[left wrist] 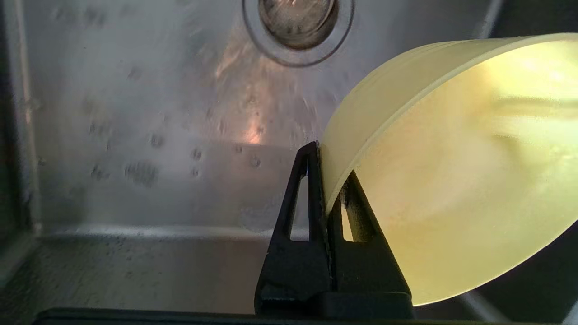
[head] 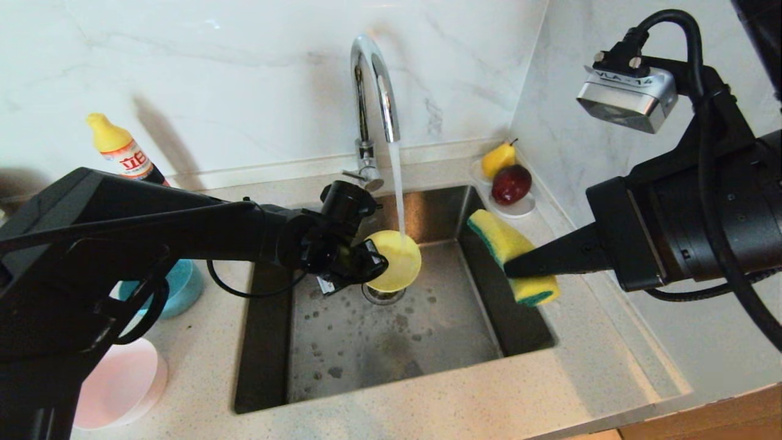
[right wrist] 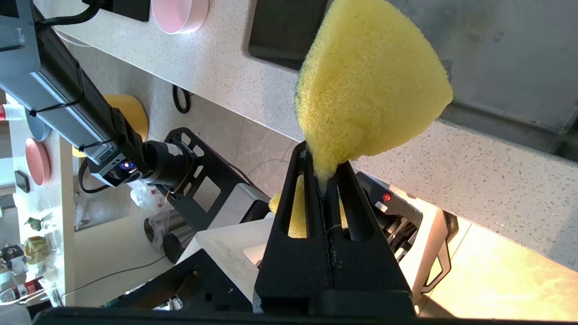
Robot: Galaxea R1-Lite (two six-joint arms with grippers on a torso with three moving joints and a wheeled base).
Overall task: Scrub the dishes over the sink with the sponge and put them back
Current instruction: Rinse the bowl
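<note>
We see the left gripper (left wrist: 326,180) pinching the yellow bowl's (left wrist: 451,180) rim tight, tilted under running water above the sink (head: 397,342). The right gripper (right wrist: 323,176) squeezes the sponge (right wrist: 370,90), which sticks out past its tips.

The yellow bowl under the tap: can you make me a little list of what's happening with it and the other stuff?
yellow bowl: tilted under running water, over the sink
left hand: shut on the bowl's rim
right hand: shut on the sponge, at the sink's right edge
blue bowl: left counter
pink bowl: left counter, nearer
</note>
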